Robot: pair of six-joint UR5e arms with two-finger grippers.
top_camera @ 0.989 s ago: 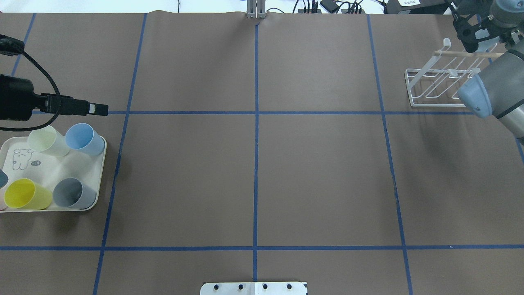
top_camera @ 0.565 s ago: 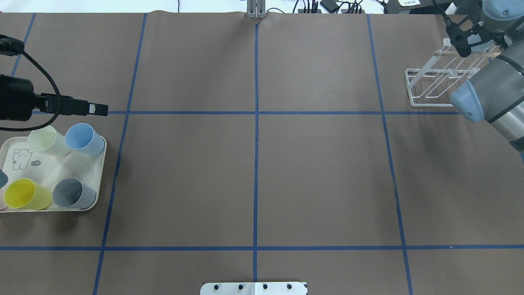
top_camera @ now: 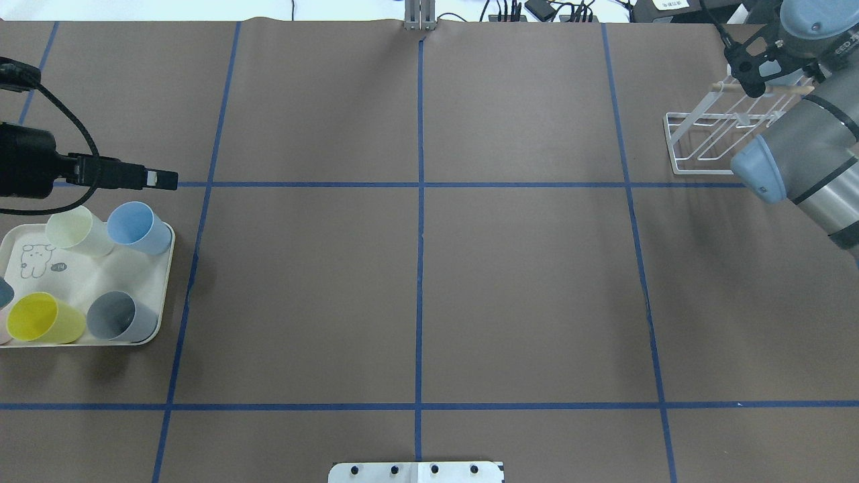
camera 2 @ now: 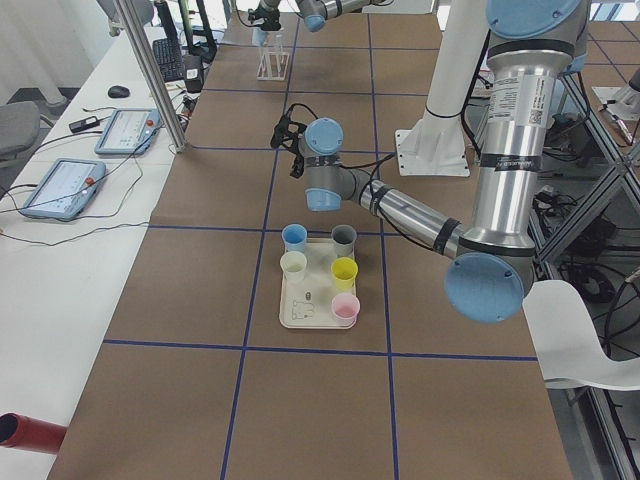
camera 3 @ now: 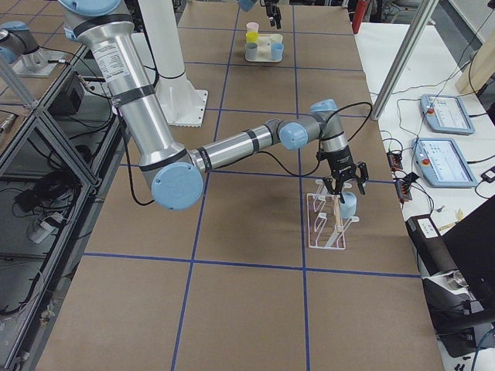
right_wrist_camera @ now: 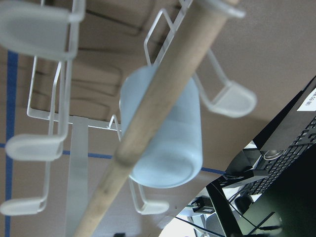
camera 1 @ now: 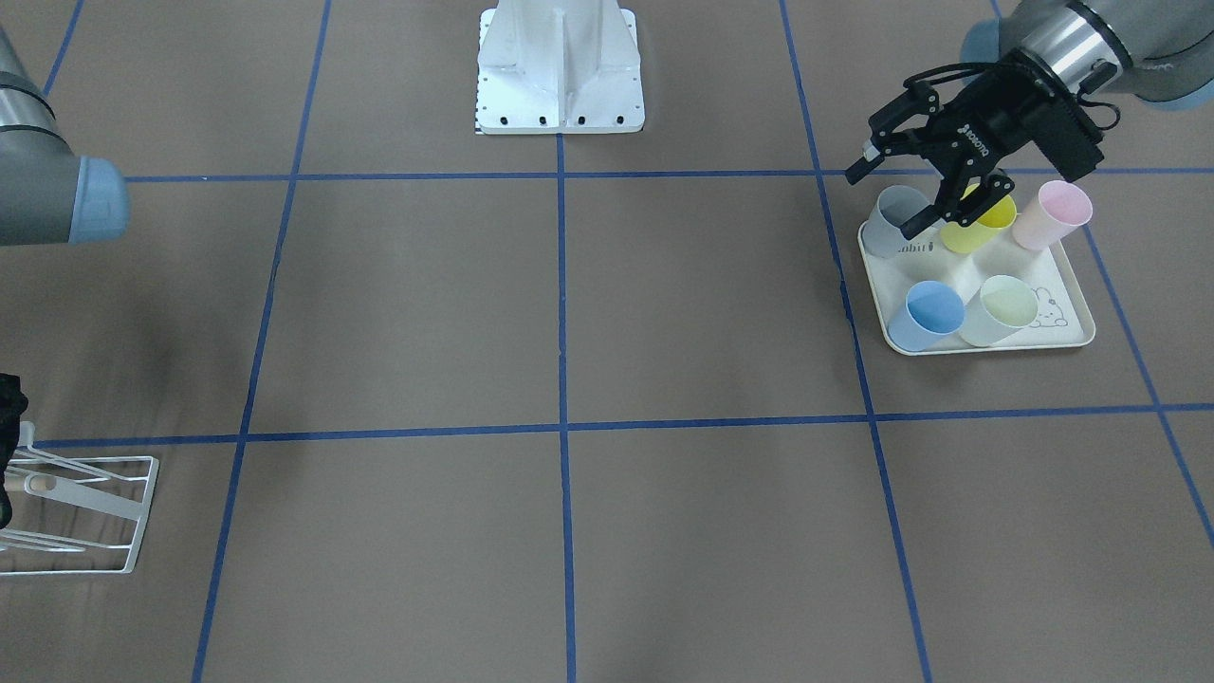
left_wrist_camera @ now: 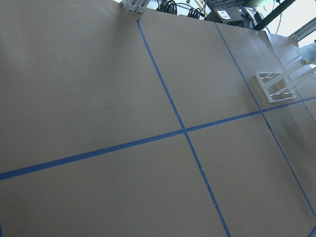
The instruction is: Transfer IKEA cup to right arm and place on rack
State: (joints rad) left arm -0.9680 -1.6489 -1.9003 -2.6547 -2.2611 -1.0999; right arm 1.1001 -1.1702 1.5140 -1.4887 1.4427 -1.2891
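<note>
Clearing the right gripper (camera 3: 343,186) away from the rack (top_camera: 704,173) looks like the step in hand. The light-blue IKEA cup (right_wrist_camera: 160,133) already sits on one of the rack's prongs, just under the wooden dowel handle (right_wrist_camera: 170,98). The right jaws stand apart and hold nothing, poised over that dowel. A straight rise would serve best, with the fingers kept spread so that neither catches the handle or nudges the cup (light plastic on a thin wire prong would probably tip off easily).

At the table's other end, the left gripper (camera 1: 882,202) hangs over the rabbit-print tray (camera 1: 1060,283), jaws wide and empty, above the grey cup (camera 1: 884,237). The yellow cup (camera 1: 963,235) stands just beside the grey one, so any descent there should centre on a single rim.
</note>
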